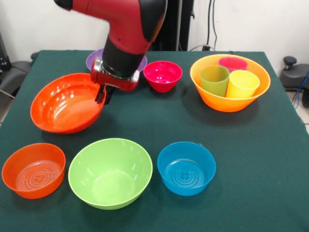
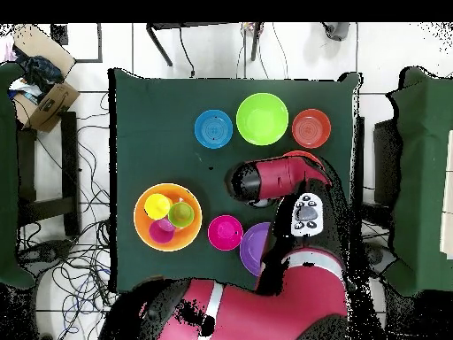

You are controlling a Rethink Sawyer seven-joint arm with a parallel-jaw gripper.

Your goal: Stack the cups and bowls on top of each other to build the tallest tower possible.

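My gripper (image 1: 103, 93) is shut on the right rim of the wide red-orange bowl (image 1: 65, 104), which is tilted at the table's left. In the overhead view the arm hides the gripper, and only a sliver of that bowl (image 2: 305, 158) shows. The big orange bowl (image 1: 227, 104) at the right holds the green cup (image 1: 215, 79), the yellow cup (image 1: 242, 83) and a magenta-purple cup (image 1: 232, 63), all upright. The small orange bowl (image 1: 34, 170), lime green bowl (image 1: 110, 173) and small blue bowl (image 1: 186, 168) stand in a row at the front. The pink bowl (image 1: 162, 75) and purple bowl (image 1: 94, 59) stand behind. No tower stands.
The table has a dark green cloth (image 1: 251, 159). In the overhead view the big orange bowl (image 2: 142, 226) sits at the left, with the pink bowl (image 2: 225, 232) and purple bowl (image 2: 250, 250) near the robot's base. Cardboard boxes (image 2: 44, 97) and cables lie on the floor beside the table.
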